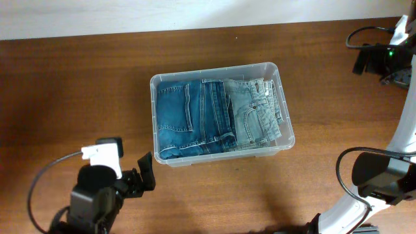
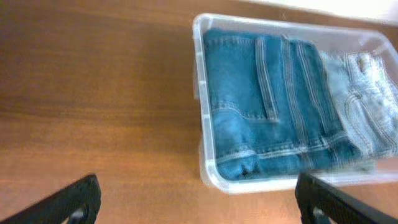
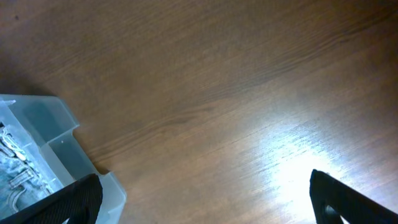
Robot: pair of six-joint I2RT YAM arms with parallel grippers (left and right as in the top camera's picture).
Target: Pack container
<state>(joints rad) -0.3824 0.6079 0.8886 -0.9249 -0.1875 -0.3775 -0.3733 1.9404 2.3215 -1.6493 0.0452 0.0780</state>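
The clear plastic container (image 1: 214, 69) stands in the middle of the wooden table. It holds folded dark blue jeans (image 1: 188, 117) on the left and folded light blue jeans (image 1: 253, 114) on the right. My left gripper (image 1: 140, 179) is open and empty, just off the container's near left corner. The left wrist view shows the container (image 2: 199, 93), dark jeans (image 2: 267, 106) and light jeans (image 2: 367, 93) ahead of the open jaws (image 2: 202, 208). My right gripper (image 1: 364, 60) is open and empty at the far right. Its wrist view (image 3: 205, 205) shows a container corner (image 3: 62, 149).
The wooden table (image 1: 78, 84) ends at a pale wall along the far edge. Black cables loop by the left arm (image 1: 39, 182) and the right arm (image 1: 344, 169). The right arm's white link (image 1: 406, 130) runs along the right edge.
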